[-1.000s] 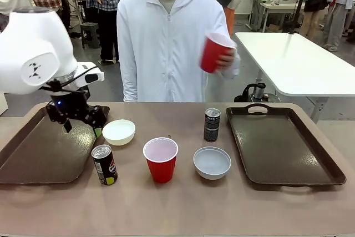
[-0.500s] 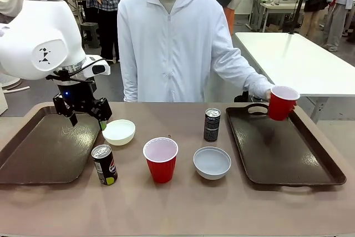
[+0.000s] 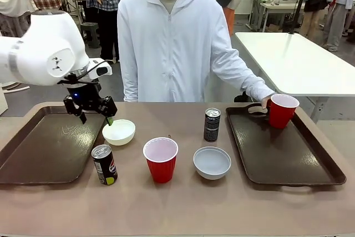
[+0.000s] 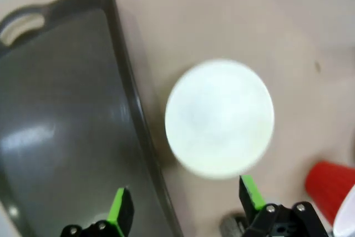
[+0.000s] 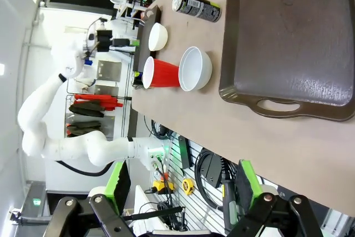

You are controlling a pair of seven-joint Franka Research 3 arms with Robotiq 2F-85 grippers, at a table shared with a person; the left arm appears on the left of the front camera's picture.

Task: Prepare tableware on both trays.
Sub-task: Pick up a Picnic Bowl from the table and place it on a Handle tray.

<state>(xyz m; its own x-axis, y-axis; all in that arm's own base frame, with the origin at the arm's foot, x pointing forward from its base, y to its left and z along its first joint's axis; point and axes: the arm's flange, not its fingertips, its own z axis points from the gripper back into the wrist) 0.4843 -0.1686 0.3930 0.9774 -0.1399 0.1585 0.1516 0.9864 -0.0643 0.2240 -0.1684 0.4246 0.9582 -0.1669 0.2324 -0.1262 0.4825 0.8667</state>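
Red cup (image 3: 282,110) at 12 o'clock of right tray (image 3: 288,162), person's hand (image 3: 266,102) on it. Left gripper (image 3: 96,118) open-jawed beside white bowl (image 3: 118,131), 3 o'clock off bare left tray (image 3: 39,154). Right gripper (image 5: 183,184) spread, empty. Other cup (image 3: 161,159), other bowl (image 3: 212,162), near can (image 3: 104,165), far can (image 3: 211,124) unplaced.

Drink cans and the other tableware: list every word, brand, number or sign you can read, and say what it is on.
No text is legible.
Near can: coloured emblem and print, too small to read.
Far can: white lettering, too blurred to read.
Middle red cup, red cup at the right tray, left bowl, right bowl, left tray, right tray: no print seen.
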